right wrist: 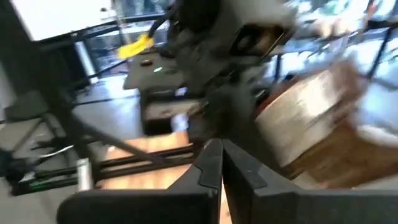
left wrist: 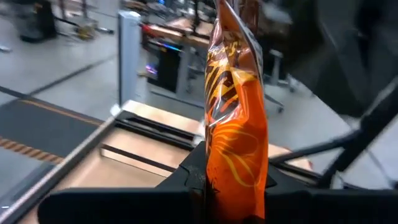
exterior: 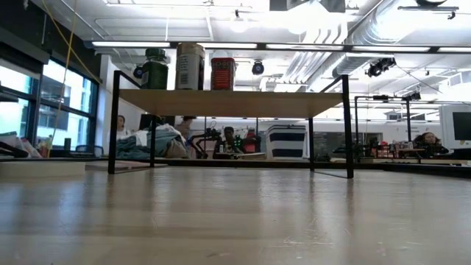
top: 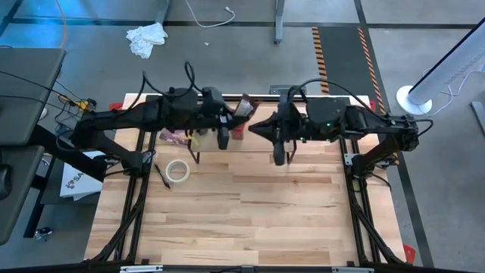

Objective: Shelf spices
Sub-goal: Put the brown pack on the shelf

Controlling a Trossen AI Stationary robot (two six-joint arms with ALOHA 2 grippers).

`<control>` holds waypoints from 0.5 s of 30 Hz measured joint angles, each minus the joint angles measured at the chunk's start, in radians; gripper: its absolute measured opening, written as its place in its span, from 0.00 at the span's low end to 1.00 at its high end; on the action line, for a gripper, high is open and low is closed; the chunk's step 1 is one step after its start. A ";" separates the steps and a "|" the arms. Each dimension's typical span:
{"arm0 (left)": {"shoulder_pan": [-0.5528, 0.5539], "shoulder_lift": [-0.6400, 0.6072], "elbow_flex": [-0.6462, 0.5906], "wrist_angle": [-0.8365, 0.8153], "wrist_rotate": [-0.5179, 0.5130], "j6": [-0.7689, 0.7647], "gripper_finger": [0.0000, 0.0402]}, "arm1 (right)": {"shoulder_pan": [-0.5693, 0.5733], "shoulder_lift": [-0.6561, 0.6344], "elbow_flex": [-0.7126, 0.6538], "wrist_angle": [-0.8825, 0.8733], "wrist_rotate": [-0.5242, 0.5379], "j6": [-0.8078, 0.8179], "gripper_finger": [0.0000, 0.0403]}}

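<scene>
**Orange packet clamped in my left gripper, three spices up on the shelf**

Orange and glossy, the flat packet [left wrist: 235, 124] stands upright in my left wrist view, pinched at its lower edge by the left gripper [left wrist: 214, 186], whose fingers are closed tight on it. From above I see that left gripper [top: 224, 136] hanging over the back part of the table [top: 250, 220], near the shelf [top: 261, 97], with the white tape roll [top: 178, 171] lying on the boards a little nearer to me.

My right gripper [right wrist: 221, 163] has its fingers pressed together with nothing between them; the picture beyond it is blurred, so I cannot name what it faces. In the high view the right gripper [top: 279, 152] sits just beside the left one, toward the middle of the table.

Looking level across the table, I see the shelf's wooden top board [exterior: 232, 102] carrying three containers side by side toward one end: the green-lidded jar [exterior: 155, 70], the tan-lidded round jar [exterior: 190, 66] and the red square tin [exterior: 223, 73], all upright.
</scene>
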 joint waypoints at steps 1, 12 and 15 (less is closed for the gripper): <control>-0.004 0.004 0.000 0.000 0.014 -0.002 0.08 | -0.001 0.000 0.000 0.004 0.029 -0.015 0.01; -0.084 -0.004 0.002 -0.021 0.048 0.018 0.08 | -0.054 -0.005 0.000 0.045 0.233 -0.039 0.00; -0.074 0.001 0.000 -0.097 -0.047 0.019 0.08 | -0.050 -0.007 0.000 0.073 0.060 -0.026 0.00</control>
